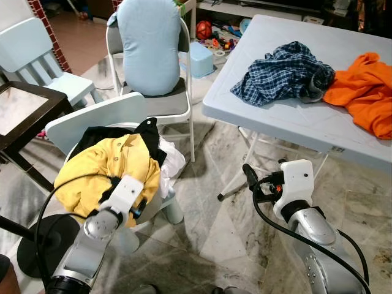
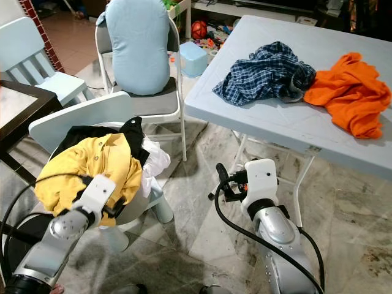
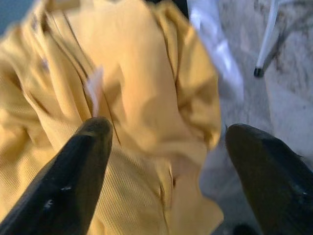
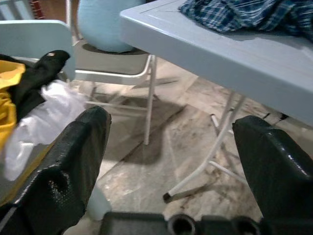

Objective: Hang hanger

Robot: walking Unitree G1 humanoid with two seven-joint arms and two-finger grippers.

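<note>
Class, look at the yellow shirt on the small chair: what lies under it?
Under the yellow shirt peek a black garment and a white garment, heaped on the pale chair. Anything deeper is covered.

Both arms are rounded silver metal tubes, each ending in a boxy white wrist housing, with thick black cables looping out from the wrists and back along the forearms. The left claw (image 3: 161,166) has two long, matte black fingers with blunt, rounded tips and a few pale scuffs; the right claw (image 4: 171,161) has the same black fingers, faintly pebbled in texture
</note>
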